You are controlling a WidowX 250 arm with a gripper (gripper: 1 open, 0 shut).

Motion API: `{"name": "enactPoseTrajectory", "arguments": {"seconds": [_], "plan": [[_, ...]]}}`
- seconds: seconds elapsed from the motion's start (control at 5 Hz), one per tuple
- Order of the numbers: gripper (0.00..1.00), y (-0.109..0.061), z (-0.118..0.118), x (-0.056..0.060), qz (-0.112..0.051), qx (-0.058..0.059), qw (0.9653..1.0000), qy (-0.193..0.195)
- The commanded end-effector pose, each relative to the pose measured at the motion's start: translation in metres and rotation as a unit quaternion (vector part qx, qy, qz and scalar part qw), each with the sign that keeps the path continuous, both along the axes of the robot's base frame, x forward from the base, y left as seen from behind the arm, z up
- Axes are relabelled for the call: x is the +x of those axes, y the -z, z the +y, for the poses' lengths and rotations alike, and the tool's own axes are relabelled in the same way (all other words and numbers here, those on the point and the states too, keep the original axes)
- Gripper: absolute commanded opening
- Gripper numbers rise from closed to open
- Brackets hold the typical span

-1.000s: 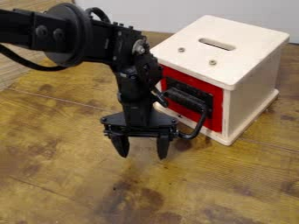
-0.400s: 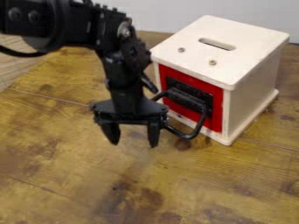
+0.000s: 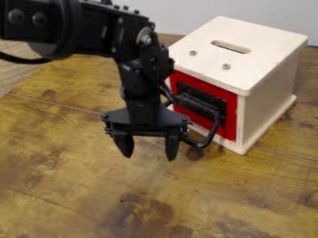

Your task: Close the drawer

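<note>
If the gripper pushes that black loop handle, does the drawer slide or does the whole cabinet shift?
The drawer probably slides: its red face already sits near flush in the cabinet. The cabinet looks boxy and broad-based, so tipping seems unlikely, though it may skid on the wooden table. The thin loop handle may flex.

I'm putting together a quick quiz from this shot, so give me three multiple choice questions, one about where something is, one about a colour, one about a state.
1. Where is the hand relative to the cabinet?
A. On top of it
B. In front of its drawer side, over the table
C. Behind it

2. What colour is the drawer front around its black panel?
A. Red
B. Blue
C. Green

3. How are the hand's fingers?
A. Clamped on the handle
B. Spread, holding nothing
C. Shut tight

Answers:
1 B, it hangs over the wooden table beside the handle.
2 A, red shows around the panel.
3 B, a clear gap separates them.
</note>
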State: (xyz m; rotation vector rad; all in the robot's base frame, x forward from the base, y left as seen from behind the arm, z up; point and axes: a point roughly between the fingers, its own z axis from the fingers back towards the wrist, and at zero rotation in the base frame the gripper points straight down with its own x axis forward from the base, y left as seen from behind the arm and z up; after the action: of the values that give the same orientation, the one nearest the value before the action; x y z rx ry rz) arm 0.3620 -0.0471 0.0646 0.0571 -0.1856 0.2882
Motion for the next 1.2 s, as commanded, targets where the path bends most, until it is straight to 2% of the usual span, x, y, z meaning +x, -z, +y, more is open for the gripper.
{"name": "enactPoseTrajectory", "arguments": {"seconds": [0.0,0.2,0.4,0.6,1.0], "plan": [[1.00,-0.024,0.021,0.009,-0.045,-0.001,0.9988,0.018],[1.00,-0.021,0.038,0.013,-0.047,0.005,0.9978,0.045],[1.00,-0.016,0.045,0.013,-0.051,0.005,0.9971,0.056],[1.00,-0.014,0.050,0.014,-0.054,0.005,0.9963,0.066],[1.00,-0.012,0.048,0.009,-0.057,0.009,0.9920,0.112]]}}
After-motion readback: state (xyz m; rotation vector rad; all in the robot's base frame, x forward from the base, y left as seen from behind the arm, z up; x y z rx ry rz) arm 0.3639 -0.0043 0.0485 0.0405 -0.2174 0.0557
